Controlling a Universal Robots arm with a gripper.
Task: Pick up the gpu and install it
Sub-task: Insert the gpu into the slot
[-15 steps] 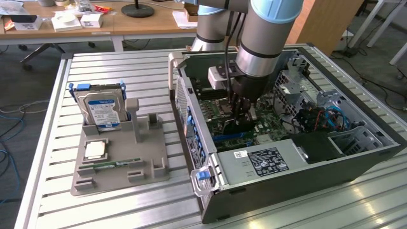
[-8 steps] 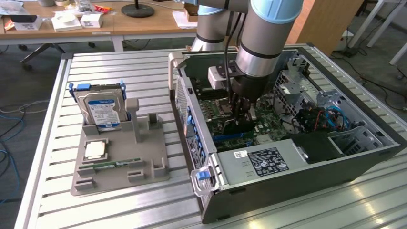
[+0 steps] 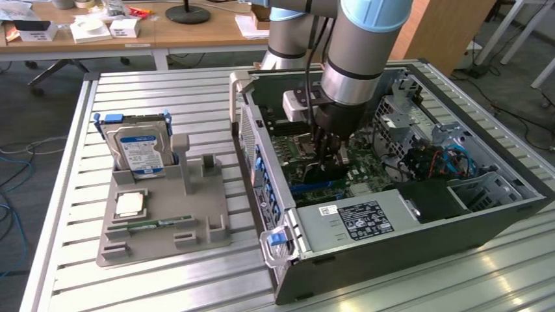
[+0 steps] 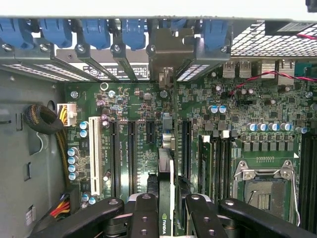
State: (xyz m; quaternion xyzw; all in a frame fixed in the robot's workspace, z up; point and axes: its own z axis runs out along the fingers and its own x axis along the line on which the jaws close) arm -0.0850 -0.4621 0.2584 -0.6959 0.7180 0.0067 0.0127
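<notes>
Exterior view: arm reaches down into the open computer case [image 3: 286, 260], claw [image 3: 328, 170] low over the motherboard; wrist view: claw [image 4: 166, 208] clamped on the gpu [image 4: 165, 188], held edge-on above a slot, bracket toward the rear openings, seemingly for seating.

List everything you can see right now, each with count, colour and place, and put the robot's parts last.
computer case: one, dark grey, open, on the slatted table toward the exterior view's right.
motherboard: one, green, inside the case.
gpu: one, dark card, edge-on between the tool's fingers, above the motherboard slots.
hard drive: one, blue and silver, upright in the grey holder.
grey holder: one, on the table at the exterior view's left.
processor: one, silver, lying on the holder.
memory stick: one, green, lying on the holder.
slatted table: one, light metal.
robot arm: one, grey and blue, reaching into the case.
tool: one, black, shut on the gpu.
</notes>
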